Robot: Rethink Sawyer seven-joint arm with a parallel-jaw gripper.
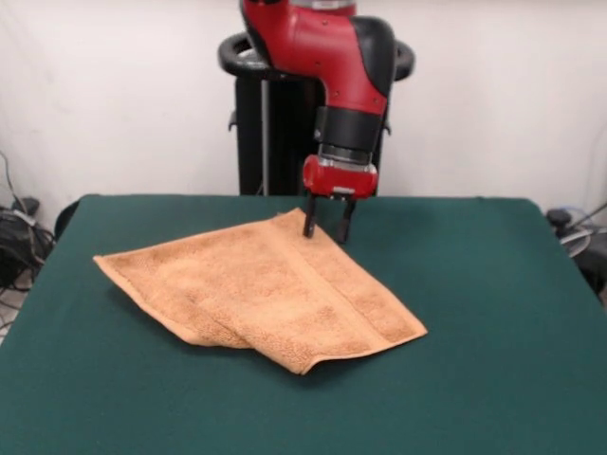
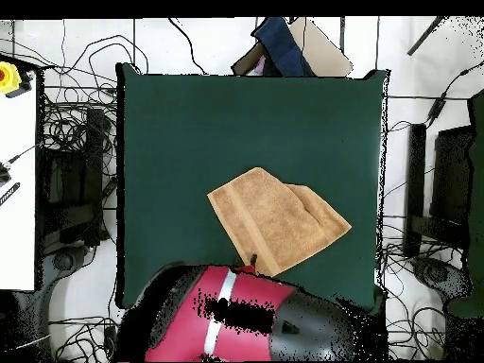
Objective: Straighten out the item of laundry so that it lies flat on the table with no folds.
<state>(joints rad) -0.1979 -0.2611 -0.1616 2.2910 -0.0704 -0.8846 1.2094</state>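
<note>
The orange-tan towel [image 1: 266,289] lies on the dark green table [image 1: 493,313], folded over on itself, with a doubled layer along its near side and a woven band near the right edge. In the overhead view the towel [image 2: 276,220] sits right of the table's [image 2: 170,142] middle. My gripper [image 1: 328,221] hangs from the red arm at the towel's far corner, fingers [image 1: 309,221] open and pointing down, tips at or just above the cloth. In the overhead view the arm covers most of the gripper [image 2: 253,259]. A small pale tag shows at the towel's far edge.
The black pedestal [image 1: 275,123] stands behind the table's far edge. Cables and equipment [image 1: 19,237] lie off the table's left side. In the overhead view a blue and brown object [image 2: 288,47] sits past the top edge and a white bench [image 2: 17,180] at the left.
</note>
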